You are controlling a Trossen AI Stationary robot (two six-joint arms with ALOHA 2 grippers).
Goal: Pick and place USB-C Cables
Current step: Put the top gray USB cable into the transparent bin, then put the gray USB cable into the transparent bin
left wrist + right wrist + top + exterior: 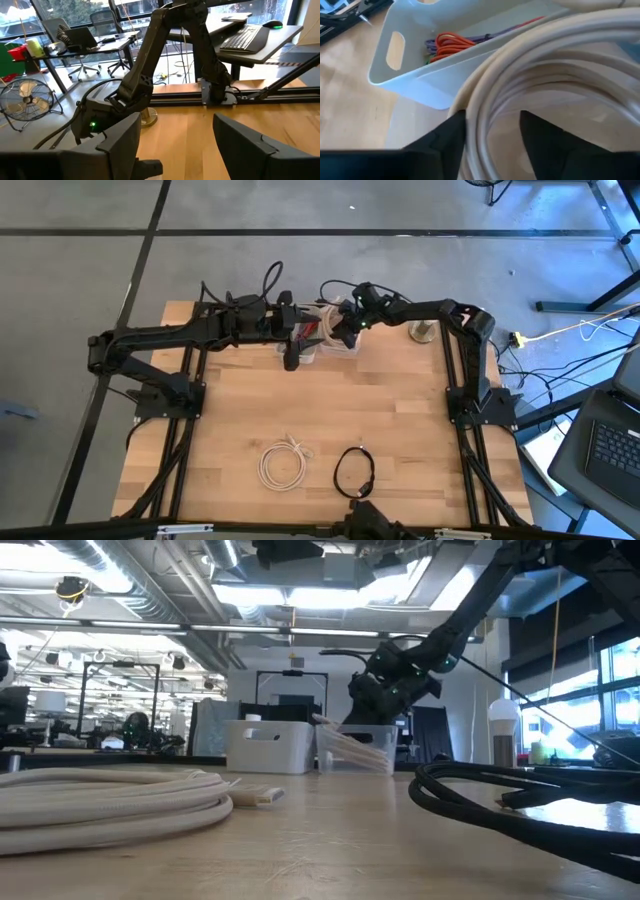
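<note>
Open-plan lab: desks (95,47), ceiling ducts (130,580).

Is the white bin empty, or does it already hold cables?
Not empty: the right wrist view shows red, purple and green cable bundles inside the white bin.

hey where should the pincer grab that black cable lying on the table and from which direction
Take the black cable from straight above, pinching across one strand of the loop's rim. It lies flat as an open ring on the table, so a single strand fits between the fingers. The side away from the white coil looks least crowded.

Cream coil (283,464) beside black coil (354,472) (apart)
</note>
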